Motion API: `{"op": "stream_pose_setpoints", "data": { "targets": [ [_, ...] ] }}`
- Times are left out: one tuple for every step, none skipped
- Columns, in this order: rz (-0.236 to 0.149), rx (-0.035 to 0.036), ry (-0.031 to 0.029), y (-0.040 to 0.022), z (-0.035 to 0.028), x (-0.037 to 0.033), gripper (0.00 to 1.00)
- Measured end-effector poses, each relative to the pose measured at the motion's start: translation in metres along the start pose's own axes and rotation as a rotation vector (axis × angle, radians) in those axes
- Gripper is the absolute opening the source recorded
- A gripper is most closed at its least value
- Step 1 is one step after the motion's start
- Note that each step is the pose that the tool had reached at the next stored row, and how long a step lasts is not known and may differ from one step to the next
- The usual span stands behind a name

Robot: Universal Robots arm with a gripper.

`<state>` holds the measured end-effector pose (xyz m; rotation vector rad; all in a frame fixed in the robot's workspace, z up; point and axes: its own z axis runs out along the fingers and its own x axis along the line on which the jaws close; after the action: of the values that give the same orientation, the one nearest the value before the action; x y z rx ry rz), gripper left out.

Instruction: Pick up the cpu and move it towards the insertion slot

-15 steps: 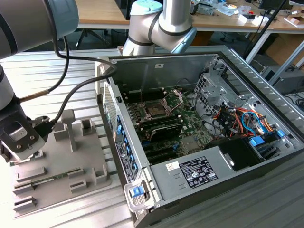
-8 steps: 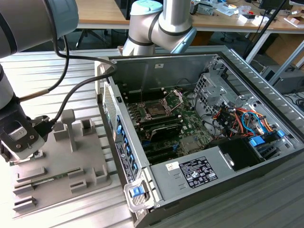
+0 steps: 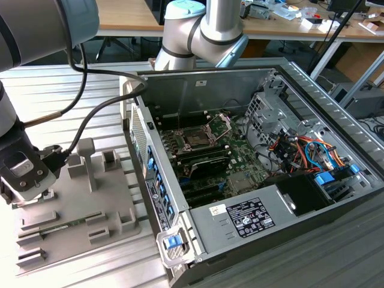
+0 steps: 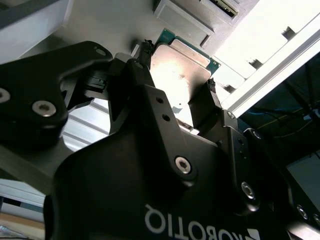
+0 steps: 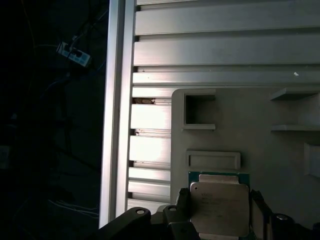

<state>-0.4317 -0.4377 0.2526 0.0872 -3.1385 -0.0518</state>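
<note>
The cpu (image 5: 220, 212) is clamped in the hand (image 5: 219, 197) over the tray (image 3: 72, 198), exterior view's lower left; the insertion slot (image 3: 197, 139) is not yet approached.

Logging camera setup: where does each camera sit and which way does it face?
Exterior view: off the arm, looking down on the open computer case and grey tray; the arm shows.
First wrist view: on the wrist, facing the tray; fingers show.
Second wrist view: on the wrist, looking along the gripper.
Both wrist views share the cpu.

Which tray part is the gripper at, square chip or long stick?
The cpu, the square silvery chip at the gripper; the long stick lies apart.
</note>
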Motion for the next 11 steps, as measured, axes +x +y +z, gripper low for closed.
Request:
{"op": "stream_pose_setpoints", "data": {
  "targets": [
    [0.0,0.0,0.0001,0.0,-0.0002,0.0,0.55],
    [0.0,0.0,0.0001,0.0,-0.0006,0.0,0.55],
    [0.0,0.0001,0.0,0.0,-0.0008,0.0,0.55],
    [0.0,0.0,0.0,0.0,-0.001,0.0,0.55],
    [0.0,0.0,0.0,0.0001,-0.0013,0.0,0.55],
    [0.0,0.0,0.0,0.0,-0.0015,0.0,0.55],
    [0.0,0.0,0.0,0.0001,-0.0018,0.0,0.55],
    [0.0,0.0,0.0,0.0001,-0.002,0.0,0.55],
    [0.0,0.0001,0.0001,0.0001,-0.0023,0.0,0.55],
    [0.0,0.0,0.0,0.0001,-0.0025,0.0,0.55],
    [0.0,0.0,0.0,0.0001,-0.0029,0.0,0.55]
  ]
}}
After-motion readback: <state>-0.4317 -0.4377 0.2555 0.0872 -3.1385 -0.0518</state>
